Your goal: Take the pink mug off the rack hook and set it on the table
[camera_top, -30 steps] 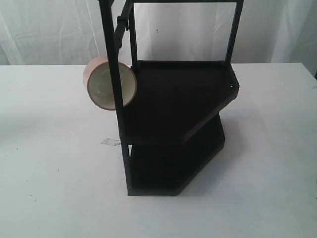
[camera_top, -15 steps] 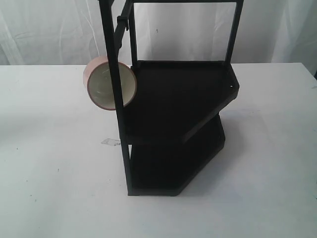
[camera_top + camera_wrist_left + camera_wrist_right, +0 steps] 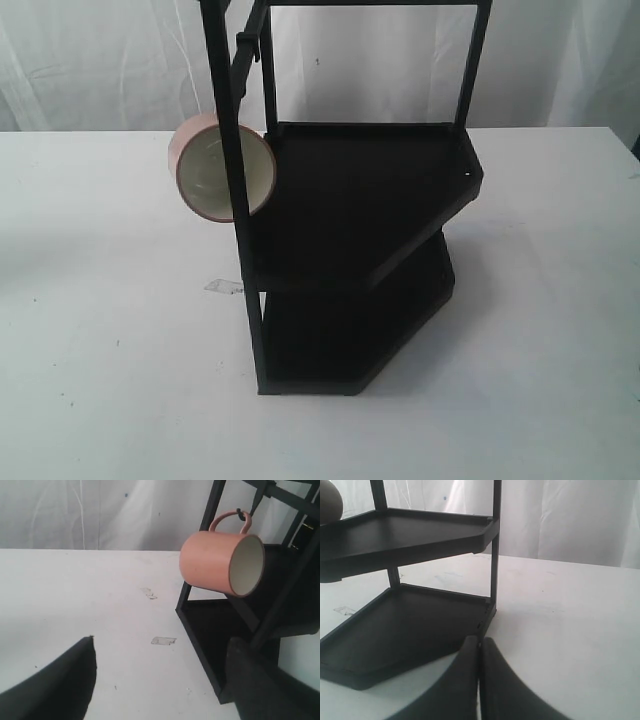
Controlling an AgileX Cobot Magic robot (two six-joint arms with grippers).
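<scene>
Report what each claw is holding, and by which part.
Nothing is held. The left claw is open and empty; the right claw is shut on nothing. The pink mug hangs by its handle from the rack hook.

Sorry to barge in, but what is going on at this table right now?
Nothing is being held yet. The pink mug hangs by its handle on the rack hook, above the table. The left gripper is open and faces the mug without touching it; the right gripper is shut, low beside the black rack.
</scene>
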